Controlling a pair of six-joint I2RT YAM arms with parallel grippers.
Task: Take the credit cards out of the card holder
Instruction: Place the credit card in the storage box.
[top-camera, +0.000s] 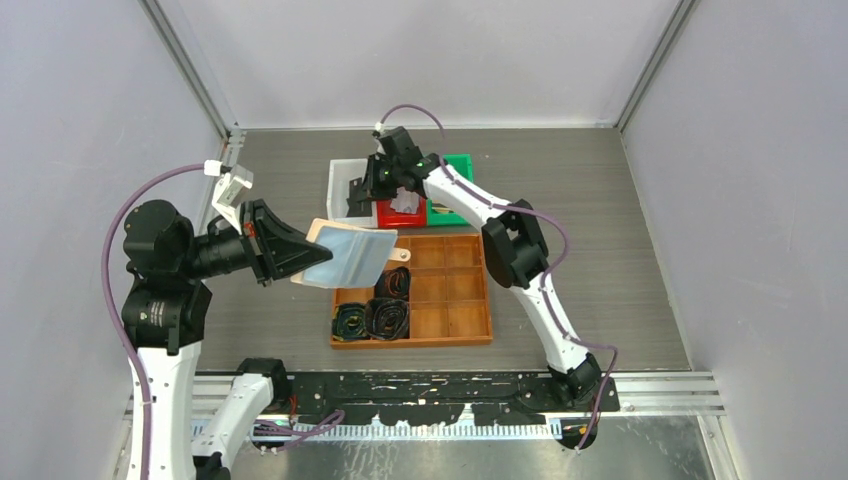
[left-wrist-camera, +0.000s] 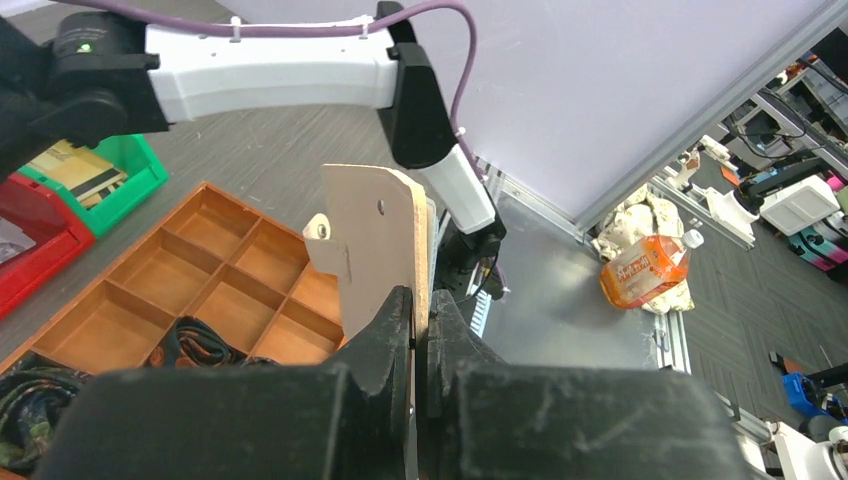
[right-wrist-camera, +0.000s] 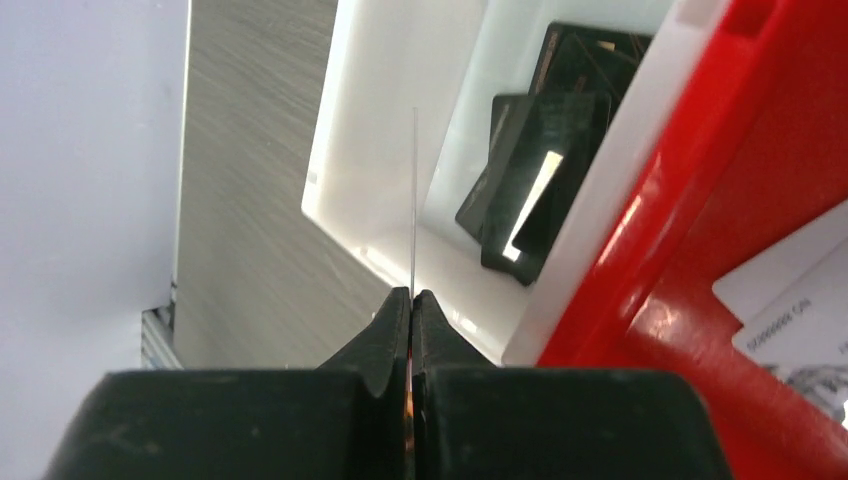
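Note:
The tan card holder (top-camera: 350, 256) hangs open above the table, its pale shiny pockets facing up, with my left gripper (top-camera: 300, 252) shut on its left edge. The left wrist view has its tan cover (left-wrist-camera: 375, 235) standing upright between the closed fingers of that gripper (left-wrist-camera: 422, 320). My right gripper (top-camera: 365, 188) hovers over the white bin (top-camera: 340, 175), shut on a thin credit card (right-wrist-camera: 414, 200) seen edge-on above the gripper's tips (right-wrist-camera: 411, 297). Black cards (right-wrist-camera: 540, 190) lie in the white bin (right-wrist-camera: 370, 150), and white cards (right-wrist-camera: 800, 295) lie in the red bin (right-wrist-camera: 700, 220).
A green bin (top-camera: 458, 166) with gold cards (left-wrist-camera: 75, 172) stands right of the red bin (top-camera: 400, 215). The wooden divided tray (top-camera: 450, 300) sits mid-table, with dark coiled belts (top-camera: 385, 315) in its left compartments, partly under the card holder. Grey walls enclose three sides.

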